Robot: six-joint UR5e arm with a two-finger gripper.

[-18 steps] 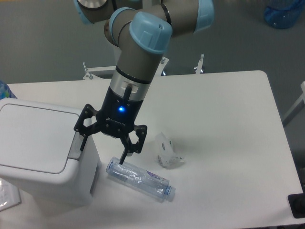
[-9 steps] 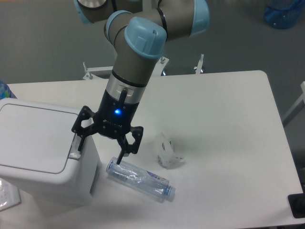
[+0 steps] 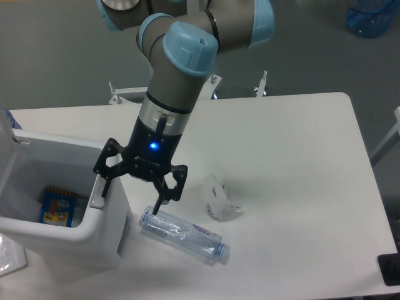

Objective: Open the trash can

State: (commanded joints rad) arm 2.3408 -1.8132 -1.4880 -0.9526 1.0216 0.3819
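The trash can [image 3: 75, 234] lid has just sprung up; my gripper [image 3: 133, 189], fingers wide, rests on the push tab [image 3: 97, 194]; task apparently complete.

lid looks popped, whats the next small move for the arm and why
Probably lift straight up and clear. The trash can already stands open, a blue packet visible inside, so the press seems done. The gripper, jaws spread, has one finger at the grey push tab and the other high above the crushed bottle; rising avoids both.
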